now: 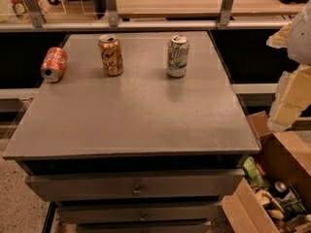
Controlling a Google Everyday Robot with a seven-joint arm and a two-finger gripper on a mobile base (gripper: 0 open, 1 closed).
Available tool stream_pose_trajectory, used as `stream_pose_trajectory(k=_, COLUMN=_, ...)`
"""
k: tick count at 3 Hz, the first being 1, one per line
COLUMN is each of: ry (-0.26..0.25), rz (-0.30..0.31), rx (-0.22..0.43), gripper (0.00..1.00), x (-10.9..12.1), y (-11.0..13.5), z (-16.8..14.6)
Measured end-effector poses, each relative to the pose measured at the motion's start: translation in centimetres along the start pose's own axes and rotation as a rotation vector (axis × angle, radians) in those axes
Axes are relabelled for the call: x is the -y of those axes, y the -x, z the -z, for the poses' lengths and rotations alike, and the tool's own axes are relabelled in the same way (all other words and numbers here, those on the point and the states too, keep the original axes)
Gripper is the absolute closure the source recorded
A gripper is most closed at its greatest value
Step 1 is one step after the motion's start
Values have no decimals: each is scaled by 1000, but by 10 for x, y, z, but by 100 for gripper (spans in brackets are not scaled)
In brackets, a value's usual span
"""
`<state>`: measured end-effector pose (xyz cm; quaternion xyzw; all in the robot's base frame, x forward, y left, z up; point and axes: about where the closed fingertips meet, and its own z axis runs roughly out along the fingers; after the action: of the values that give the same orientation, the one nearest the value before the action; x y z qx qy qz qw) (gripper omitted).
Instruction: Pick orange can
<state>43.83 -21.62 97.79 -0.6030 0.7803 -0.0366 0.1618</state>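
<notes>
The orange can (pixel 111 56) stands upright near the back of the grey cabinet top (pixel 136 115), left of centre. A red-orange can (pixel 53 64) lies on its side to its left, and a green-and-white can (pixel 178 56) stands upright to its right. The gripper (pixel 290 103) hangs well apart from the orange can, out past the top's right edge and above an open cardboard box (pixel 284 152). Its pale arm comes down from the upper right corner; whether it is spread or closed cannot be told
</notes>
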Motion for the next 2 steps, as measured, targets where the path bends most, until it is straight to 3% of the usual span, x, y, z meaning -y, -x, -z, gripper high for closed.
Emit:
stream_pose_trajectory(k=1, ry=0, rz=0, rx=0, gripper=0, x=0, y=0, z=0)
stream_pose_trajectory(k=2, ry=-6, rz=3, rx=13, gripper=0, x=15, y=7, z=-6)
